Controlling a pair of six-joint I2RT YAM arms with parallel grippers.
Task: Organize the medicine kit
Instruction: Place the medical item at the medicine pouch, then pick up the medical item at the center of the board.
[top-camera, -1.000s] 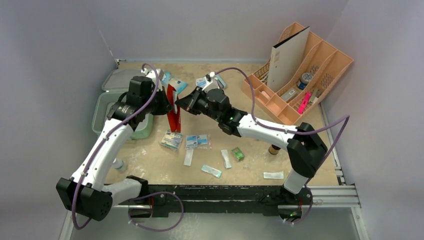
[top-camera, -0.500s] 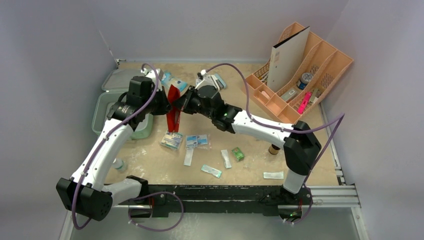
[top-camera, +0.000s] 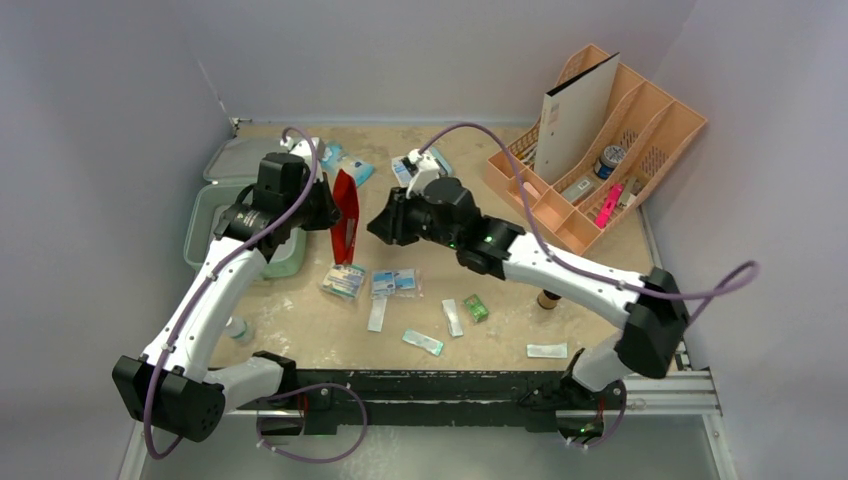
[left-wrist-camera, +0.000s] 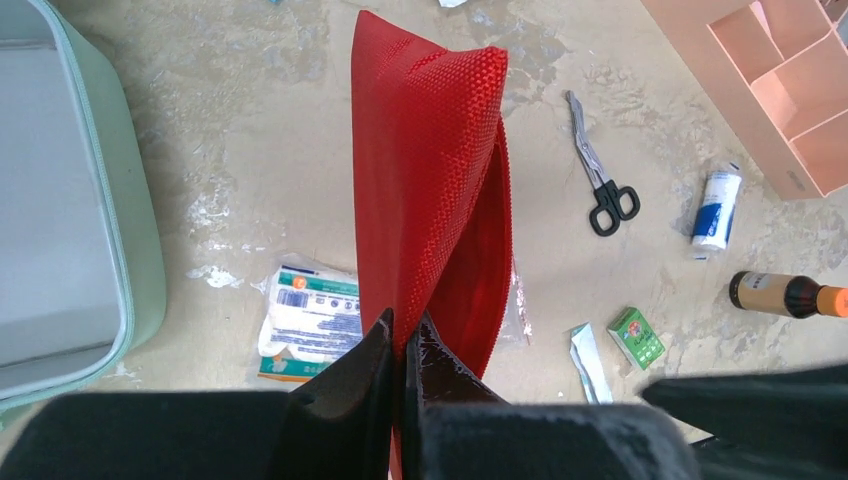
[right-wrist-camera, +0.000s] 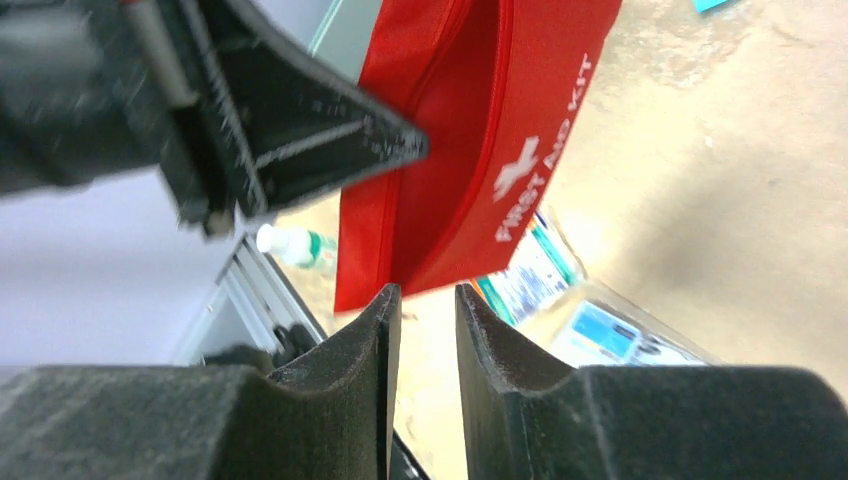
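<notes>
The medicine kit (top-camera: 212, 218), a mint-green case, lies open at the table's left with its lid (top-camera: 235, 158) behind it; its edge (left-wrist-camera: 140, 250) shows in the left wrist view. My left gripper (top-camera: 335, 212) (left-wrist-camera: 405, 335) is shut on the edge of a red FIRST AID KIT pouch (top-camera: 346, 222) (left-wrist-camera: 430, 180), which hangs upright above the table, just right of the case. My right gripper (top-camera: 378, 226) (right-wrist-camera: 428, 295) is open a little right of the pouch (right-wrist-camera: 500, 130), with nothing between its fingers and clear of the fabric.
Below the pouch lie a gauze packet (left-wrist-camera: 310, 320), flat sachets (top-camera: 395, 283) and a small green box (top-camera: 476, 307). Scissors (left-wrist-camera: 600, 170), a bandage roll (left-wrist-camera: 717, 208) and a brown bottle (top-camera: 548, 298) lie to the right. A peach organizer (top-camera: 600, 150) stands at the back right.
My right gripper, shut against the pouch's right edge half a second ago, has opened and drawn back to the right. The left gripper and pouch have barely moved.
</notes>
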